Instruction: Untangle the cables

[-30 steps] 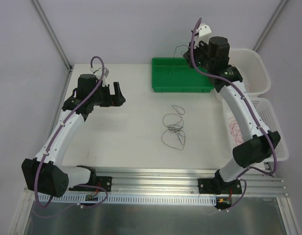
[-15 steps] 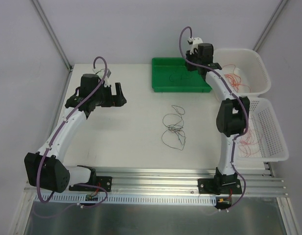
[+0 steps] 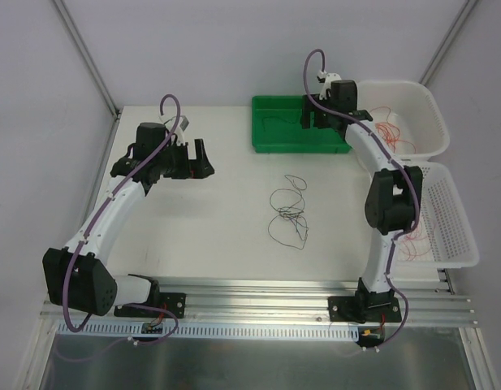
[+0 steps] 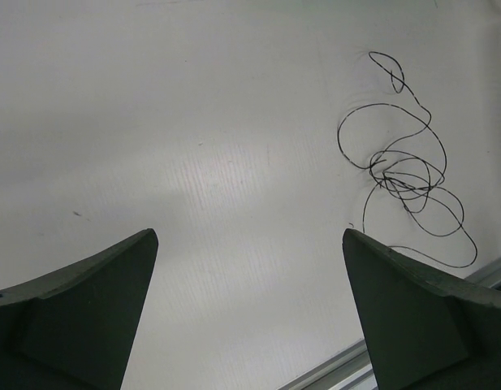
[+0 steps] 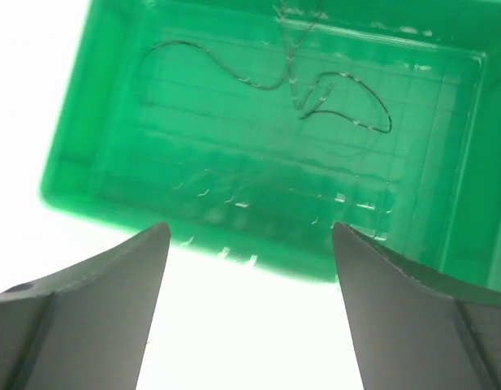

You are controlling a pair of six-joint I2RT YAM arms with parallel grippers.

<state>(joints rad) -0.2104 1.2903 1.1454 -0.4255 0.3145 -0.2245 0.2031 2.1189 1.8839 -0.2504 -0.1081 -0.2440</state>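
The white surface [image 3: 218,219] took up most of the top view. At its right edge stood two white baskets, the far one [image 3: 421,93] and the near one [image 3: 457,211], each with loose red cables [image 3: 392,130] lying in it. A green tray [image 3: 274,138] sat at the far edge, just beside the far basket.

The left pincer [image 4: 248,236] hung over bare surface well to the left of the middle. Its jaws were spread as wide as they go, with nothing between them. The right pincer [image 5: 250,227] hovered above the near wall of the green tray, jaws also wide apart and empty. One thin dark cable [image 5: 242,79] lay curled on the tray floor beneath it.

The remaining work lay mid-surface: a small tangle of dark cables [image 3: 289,213], several loose loops crossing at one denser knot, apart from both pincers.

These strands looked nearly weightless and limp, with a little spring holding the loops open. They would probably drag rather than lift cleanly, and so fine a wire could slip between the pads unless pinched squarely. The best hold seemed to be an outer loop or a free end, away from the knot. Pulling at the crossing itself would likely tighten it.
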